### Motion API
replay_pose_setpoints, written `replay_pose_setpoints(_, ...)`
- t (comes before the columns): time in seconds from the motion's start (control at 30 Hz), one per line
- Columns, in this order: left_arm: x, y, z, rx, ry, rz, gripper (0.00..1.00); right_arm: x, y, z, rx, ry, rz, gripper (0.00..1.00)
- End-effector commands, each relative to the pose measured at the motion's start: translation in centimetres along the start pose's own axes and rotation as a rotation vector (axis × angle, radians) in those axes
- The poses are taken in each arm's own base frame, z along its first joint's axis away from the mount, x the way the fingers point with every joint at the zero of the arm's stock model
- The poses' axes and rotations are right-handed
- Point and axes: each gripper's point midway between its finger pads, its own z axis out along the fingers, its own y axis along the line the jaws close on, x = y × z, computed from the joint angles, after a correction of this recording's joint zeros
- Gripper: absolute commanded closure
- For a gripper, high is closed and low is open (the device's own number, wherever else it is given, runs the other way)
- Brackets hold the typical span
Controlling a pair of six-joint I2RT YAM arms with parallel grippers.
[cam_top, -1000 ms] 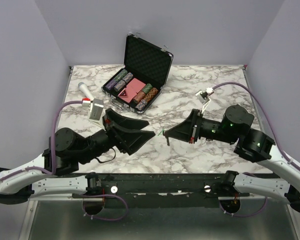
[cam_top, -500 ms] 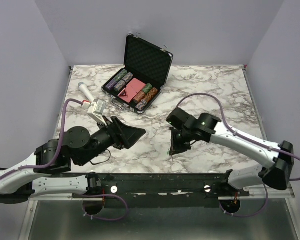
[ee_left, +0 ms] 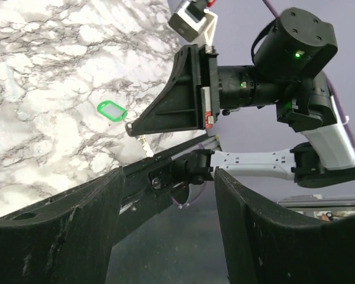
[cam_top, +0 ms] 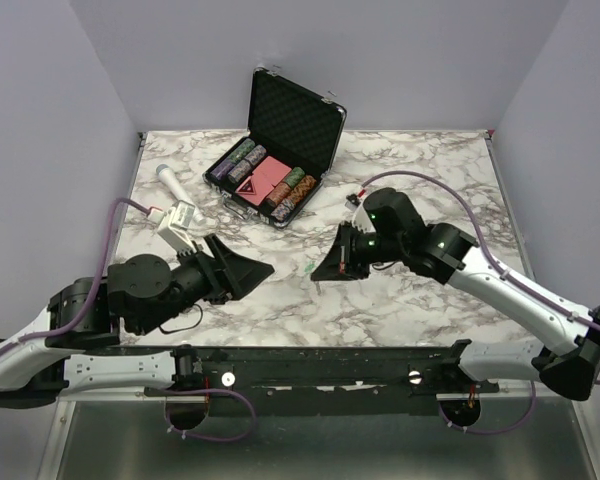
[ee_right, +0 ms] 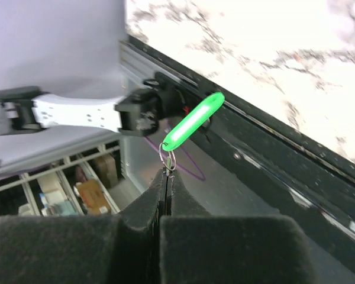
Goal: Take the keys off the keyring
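- The right gripper [ee_right: 166, 177] is pinched shut on the keyring [ee_right: 167, 155], a thin grey loop caught at the very tips of its fingers.
- The green key tag [ee_right: 192, 121] hangs off that loop and sticks out past the fingertips. It seems to be held up off the marble table [cam_top: 430, 170], near its middle front.
- In the left wrist view a small pale metal piece [ee_left: 144, 145] dangles just under the right gripper's tip. Whether it is a key I cannot tell.
- The left gripper [ee_left: 168, 176] is spread wide with nothing in it. It faces the tag and is well apart from it.
- Step in hand, as I judge it: one arm presents the ring so the other can work on it. Nothing is off the ring yet.
- The next move calls for the left gripper to come in on the tag and close on it alone, not on the loop.
- The tag then has to be worked round the split in the ring, which needs a firm hold on the right and small, careful turns.
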Motion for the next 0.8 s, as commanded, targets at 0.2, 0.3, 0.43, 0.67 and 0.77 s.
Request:
replay_pose_setpoints(0.2, -1.8, 0.1, -0.5, 0.068, -0.115, -0.027, 0.34, -5.0, 5.2, -4.5, -0.184, -0.299, -0.025, 0.99)
replay_pose_setpoints(0.3, -2.2, -0.7, -0.3, 0.100, -0.138, 0.011, 0.40, -4.4, 7.9, -6.5, -0.315, -0.306, -0.181, 0.99)
replay_pose_setpoints(0.43, -3.1, -3.1, -0.1, 0.227, -0.195, 0.068, 0.40, -3.0, 9.9, -7.4, -0.415, -0.243, -0.299, 0.99)
replay_pose_setpoints(0.67, -3.1, -6.8, 0.5, 0.425, -0.163, 0.188, 0.40, -1.6, 11.6, -8.1, -0.515, -0.177, -0.367, 0.99)
replay_pose_setpoints(0.77, -2.7, -7.9, 1.1, 0.483, -0.141, 0.221, 0.41, -1.6, 12.1, -8.4, -0.547, -0.185, -0.369, 0.99)
